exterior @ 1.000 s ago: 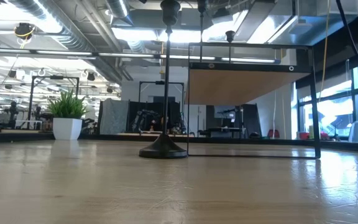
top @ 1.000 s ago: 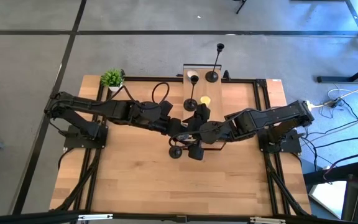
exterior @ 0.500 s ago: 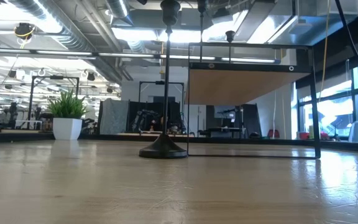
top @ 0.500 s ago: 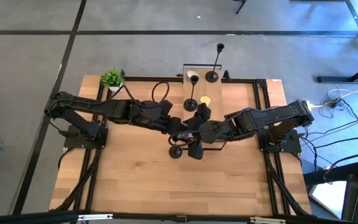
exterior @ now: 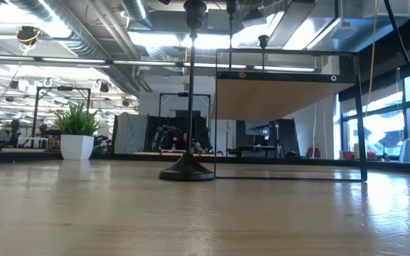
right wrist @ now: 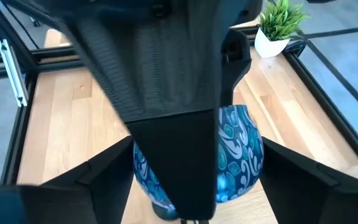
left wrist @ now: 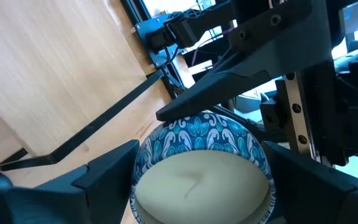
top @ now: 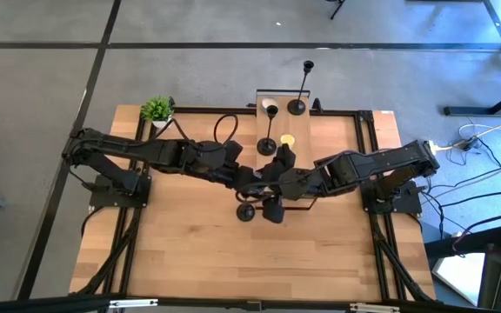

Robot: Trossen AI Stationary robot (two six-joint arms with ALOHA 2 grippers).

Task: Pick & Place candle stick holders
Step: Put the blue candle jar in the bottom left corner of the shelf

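My left gripper (top: 252,185) and right gripper (top: 272,186) both clasp a blue patterned candle (left wrist: 201,171), the nearest candle stick holder (top: 268,143) upright at twelve o'clock.

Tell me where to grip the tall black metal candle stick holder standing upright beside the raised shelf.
Probably the thin stem of the tall black metal candle stick holder, about mid-height, fingers level. It stands upright with the stem bare. Come from the side facing the green potted plant, since the raised shelf crowds the other.
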